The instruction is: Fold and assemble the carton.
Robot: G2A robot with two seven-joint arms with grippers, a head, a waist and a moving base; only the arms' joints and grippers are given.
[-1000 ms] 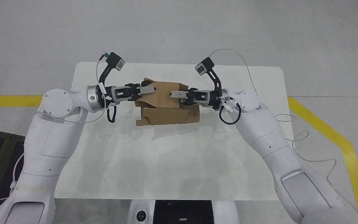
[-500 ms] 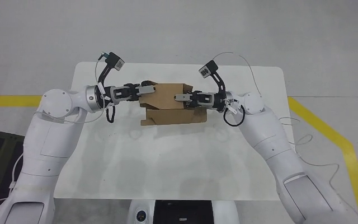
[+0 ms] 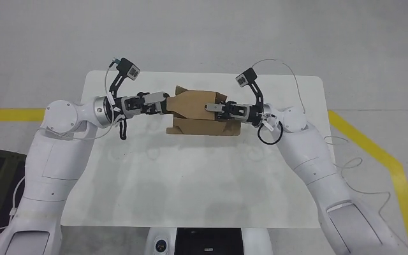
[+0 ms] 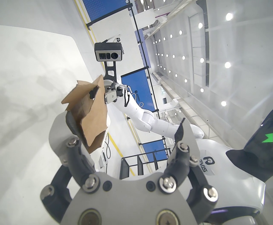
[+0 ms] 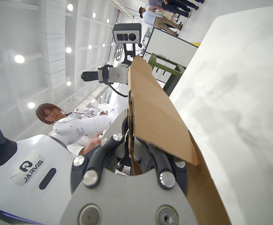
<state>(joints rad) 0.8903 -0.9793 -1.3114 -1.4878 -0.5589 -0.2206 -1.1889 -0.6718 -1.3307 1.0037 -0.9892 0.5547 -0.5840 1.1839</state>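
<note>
My right gripper [image 3: 211,108] is clamped on the brown corrugated cardboard carton [image 3: 201,116]. It pinches the board at the carton's right end, and in my right wrist view the raw fluted edge runs straight into the narrow slot between the two fingers. My left gripper [image 3: 166,103] sits at the carton's other end with its fingers spread wide. One dark pad [image 4: 71,125] lies against a loose flap and the other stands well apart in free air, so that side grasps nothing.

The carton is only partly folded, with flaps sticking out at both ends. It stretches lengthwise between my two grippers over the far middle of the white rectangular table with rounded corners [image 3: 191,191]. I cannot tell whether its lower edge touches the top. The table's surface is matt and plain, with soft grey shadows on it beneath the carton and my arms.

Around the table is a smooth pale grey floor [image 3: 204,32], crossed by a yellow stripe [image 3: 22,115] that shows on either side of the table. My left wrist view shows a white gridded ceiling [image 4: 213,64] with rows of round lamps [image 4: 227,16]. It also shows blue wall panels [image 4: 111,10] in dark frames and a black metal railing [image 4: 136,164]. My right wrist view shows a dark green metal frame [image 5: 170,71] standing past the table's edge.
</note>
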